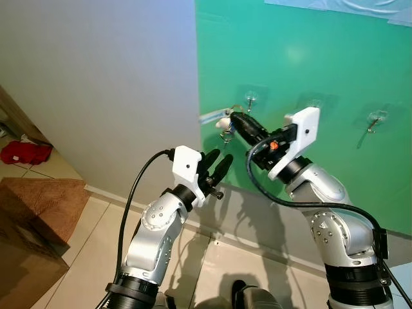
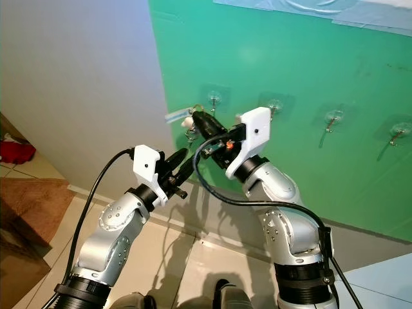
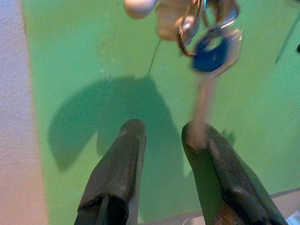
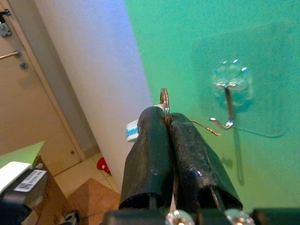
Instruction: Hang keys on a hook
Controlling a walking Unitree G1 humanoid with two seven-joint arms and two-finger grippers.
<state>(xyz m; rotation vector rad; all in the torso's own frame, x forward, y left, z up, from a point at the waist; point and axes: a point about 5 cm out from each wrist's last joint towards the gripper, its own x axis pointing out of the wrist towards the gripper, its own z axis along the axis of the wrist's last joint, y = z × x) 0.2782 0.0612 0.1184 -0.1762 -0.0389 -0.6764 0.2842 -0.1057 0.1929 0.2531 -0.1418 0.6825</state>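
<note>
A bunch of keys [image 1: 224, 126] with a white charm, a blue tag and a blue-headed key [image 3: 212, 51] hangs from my right gripper [image 1: 233, 120], which is shut on its key ring [image 4: 164, 99]. That gripper is raised just left of and slightly below the leftmost clear adhesive hook [image 1: 250, 101] on the green wall panel [image 1: 335, 58]; the hook's metal tip [image 4: 224, 123] is close beside the fingers. My left gripper [image 1: 217, 164] is open, held below the keys, with the dangling key's blade near one of its fingertips [image 3: 194, 133].
Three more clear hooks [image 1: 313, 103] [image 1: 376, 120] sit further right on the panel. A grey wall [image 1: 96, 84] lies to the left. A brown cardboard box [image 1: 35, 212] and a red cloth [image 1: 22, 153] rest on the floor at lower left.
</note>
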